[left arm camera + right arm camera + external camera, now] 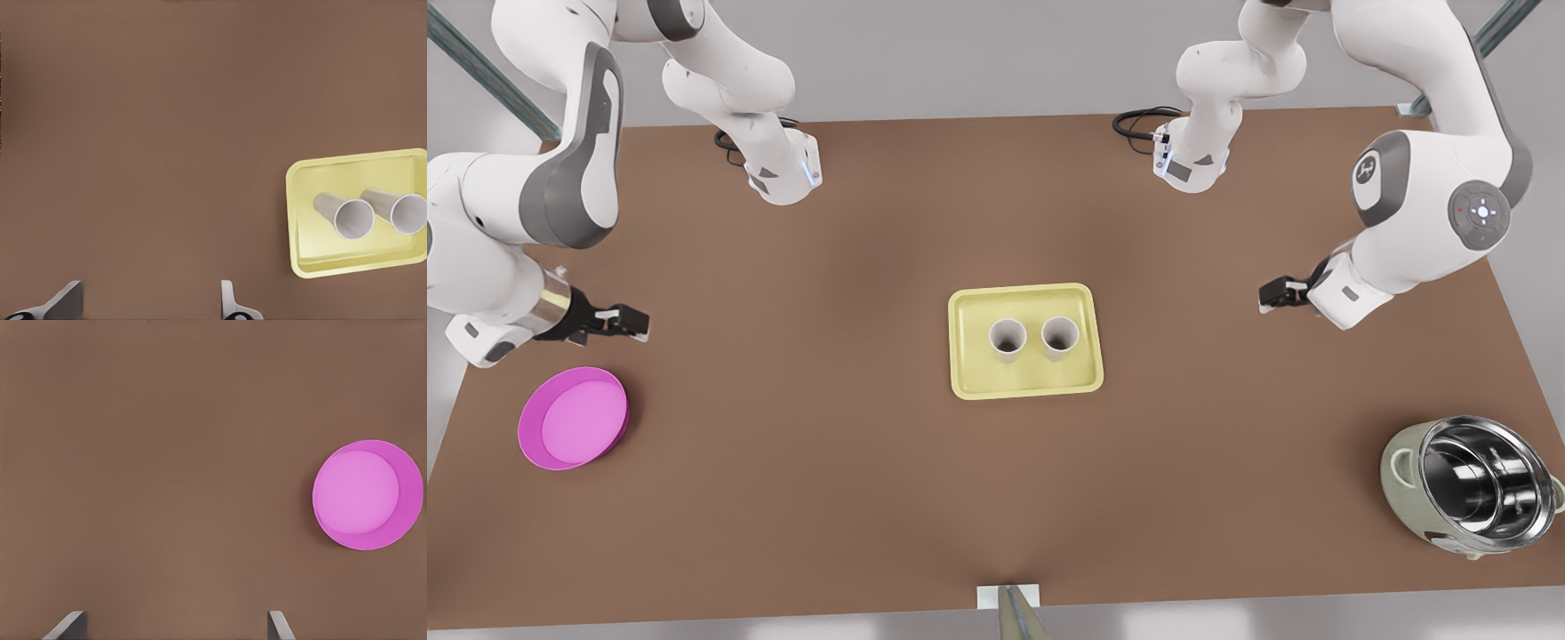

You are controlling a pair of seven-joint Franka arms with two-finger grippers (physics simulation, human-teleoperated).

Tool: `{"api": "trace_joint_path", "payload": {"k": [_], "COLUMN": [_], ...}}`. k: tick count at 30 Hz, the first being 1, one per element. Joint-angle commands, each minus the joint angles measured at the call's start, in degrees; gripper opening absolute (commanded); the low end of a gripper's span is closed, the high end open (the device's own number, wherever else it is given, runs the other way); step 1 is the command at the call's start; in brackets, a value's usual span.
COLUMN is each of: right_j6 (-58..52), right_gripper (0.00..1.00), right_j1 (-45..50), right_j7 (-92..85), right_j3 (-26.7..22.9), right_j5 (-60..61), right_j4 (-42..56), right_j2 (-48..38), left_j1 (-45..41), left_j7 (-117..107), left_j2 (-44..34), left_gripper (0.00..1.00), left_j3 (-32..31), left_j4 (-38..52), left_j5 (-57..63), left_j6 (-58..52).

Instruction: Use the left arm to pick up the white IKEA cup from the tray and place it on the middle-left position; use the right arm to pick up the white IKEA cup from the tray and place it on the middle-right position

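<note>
Standing upright in the tray (1023, 384), mouths facing up: white cup (1007, 340) beside second white cup (1059, 338). Hovering released, well apart from it: left hand (1264, 296), and right hand (640, 324) near magenta dish (574, 418).

tray (303, 220): one side cut by the left wrist view's edge
farther cup (400, 208): rim clipped at that same edge
left gripper (150, 308): fingertips only, rest past the frame edge
right gripper (177, 628): same, two tips at the edge
pot (1476, 487): handle clipped at front view's right edge
</note>
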Motion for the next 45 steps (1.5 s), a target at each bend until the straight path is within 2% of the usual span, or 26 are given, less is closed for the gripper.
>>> {"api": "trace_joint_path", "payload": {"k": [1, 4, 5, 8, 10, 12, 15, 17, 23, 25, 30, 33, 35, 40, 43, 44, 45], "right_j6": [2.1, 2.2, 2.3, 11.1, 19.6, 21.9, 31.6, 35.4, 37.6, 37.7, 40.9, 44.5, 45.3, 46.2, 45.9, 45.9, 45.9], "right_gripper": [1.00, 1.00, 1.00, 1.00, 1.00, 1.00, 1.00, 1.00, 1.00, 1.00, 1.00, 1.00, 1.00, 1.00, 0.78, 0.61, 0.49], "right_j1": [0.0, 3.2, 8.5, 18.5, 23.4, 28.4, 35.2, 37.6, 39.6, 39.6, 40.3, 40.9, 41.1, 40.9, 40.3, 40.3, 40.3], "right_j7": [-3.5, -1.7, 4.3, 17.9, 30.8, 42.6, 66.3, 73.3, 75.4, 75.3, 74.6, 69.7, 67.6, 67.3, 67.3, 67.5, 67.8], "right_j3": [-0.1, 1.2, 1.3, 1.3, 1.4, 1.4, 1.3, 1.9, 2.6, 5.9, 9.2, 9.2, 9.2, 8.9, 8.8, 8.6, 8.6], "right_j5": [0.1, 2.4, 3.5, 5.8, 7.4, 7.2, 7.5, 7.3, 8.1, 8.2, 7.9, 7.5, 7.5, 7.7, 7.7, 7.8, 7.8], "right_j4": [0.0, 0.0, -0.1, -1.6, -8.0, -8.0, -7.9, -7.1, -6.2, -6.2, -6.4, -11.5, -13.0, -13.2, -13.2, -13.2, -13.1], "right_j2": [0.0, 2.3, 3.9, 9.2, 10.3, 12.9, 16.4, 19.6, 21.8, 22.5, 25.2, 25.2, 25.2, 26.6, 26.6, 26.5, 26.4], "left_j1": [0.2, -1.3, -2.1, -5.6, -5.8, -6.1, -6.6, -6.9, -7.0, -6.9, -6.7, -6.3, -6.3, -6.3, -6.7, -6.7, -6.8], "left_j7": [-0.6, -5.3, -9.2, -15.3, -15.4, -15.3, -15.1, -14.7, -13.0, -12.4, -12.8, -12.3, -12.4, -12.4, -12.9, -12.9, -13.0], "left_j2": [-0.2, 0.1, 0.0, -0.6, -0.4, -0.5, -0.6, -0.4, -0.1, -0.3, -1.3, -2.2, -2.4, -1.4, -1.7, -1.6, -1.7], "left_gripper": [1.00, 1.00, 1.00, 1.00, 1.00, 1.00, 1.00, 1.00, 1.00, 1.00, 1.00, 1.00, 1.00, 1.00, 1.00, 1.00, 1.00], "left_j3": [-0.3, -1.4, -1.6, -1.8, -1.9, -2.2, -2.9, -3.3, -3.6, -3.6, -3.2, -2.4, -1.6, -1.2, -1.4, -1.4, -1.4], "left_j4": [-0.3, -1.0, -1.1, -1.6, -1.3, -1.3, -0.2, -0.2, -1.6, -2.0, -3.8, -3.6, -1.9, -2.2, -2.1, -2.1, -2.2], "left_j5": [0.3, 3.9, 4.3, 4.5, 4.4, 4.1, 3.6, 2.3, 3.0, 3.1, 5.6, 4.4, -1.3, 0.7, 1.6, 1.8, 1.8], "left_j6": [3.6, 2.2, 2.1, 1.4, 1.6, 1.7, 1.6, 2.5, 3.0, 2.5, 1.4, -3.5, -3.2, 1.9, 1.8, 1.8, 1.7]}}
